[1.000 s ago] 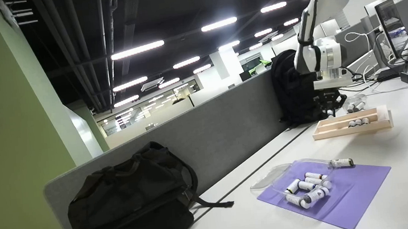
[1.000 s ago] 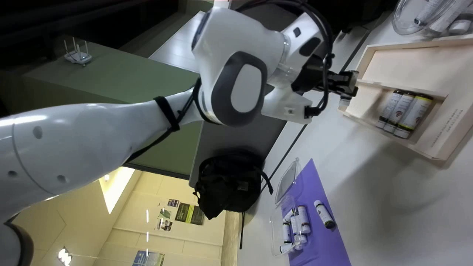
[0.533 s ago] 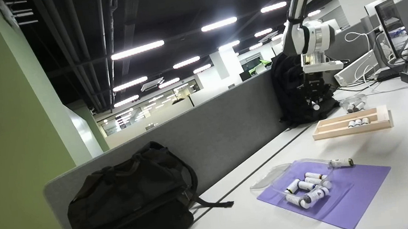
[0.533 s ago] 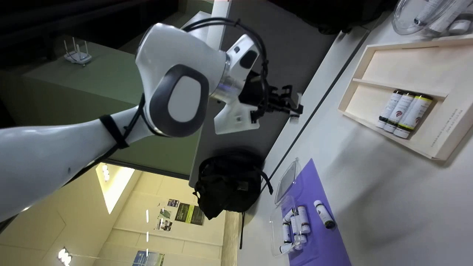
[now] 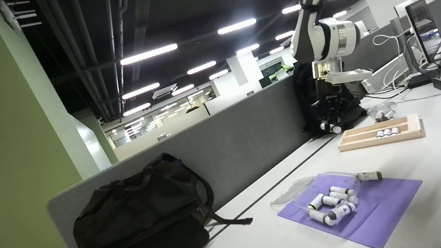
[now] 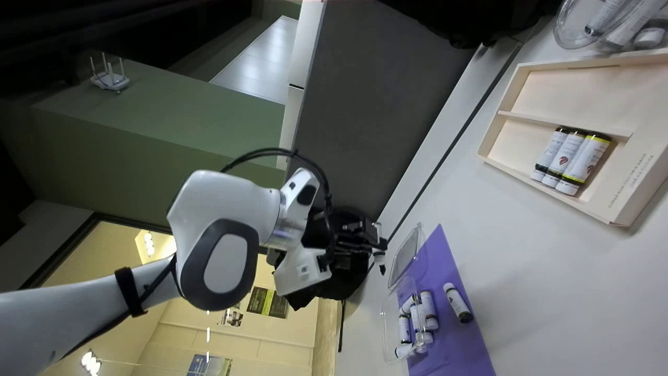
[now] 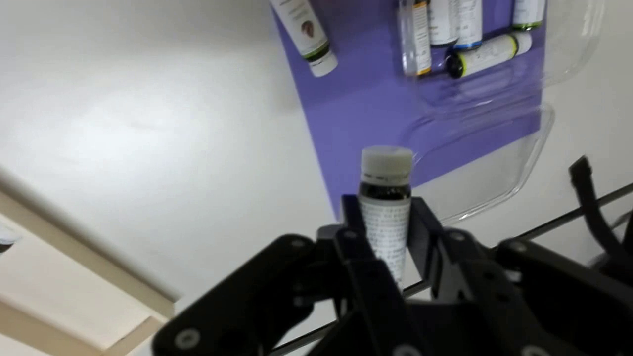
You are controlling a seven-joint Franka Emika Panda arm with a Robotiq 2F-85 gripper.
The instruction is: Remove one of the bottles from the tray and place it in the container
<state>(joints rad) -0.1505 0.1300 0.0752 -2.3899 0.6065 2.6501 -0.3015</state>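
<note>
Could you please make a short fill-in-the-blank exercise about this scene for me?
The gripper holds a bottle whose cap is coloured ____.
In the tray, ____ bottles lie side by side.
The tray is made of light-coloured ____.
The colour of the sheet on the desk is ____.

Missing words: white; three; wood; purple.

The held bottle [image 7: 385, 212] bore a printed label [image 7: 384, 231] and the wooden tray [image 6: 579, 96] printed lines [image 6: 628, 180], all too small or blurred to be read.
</note>
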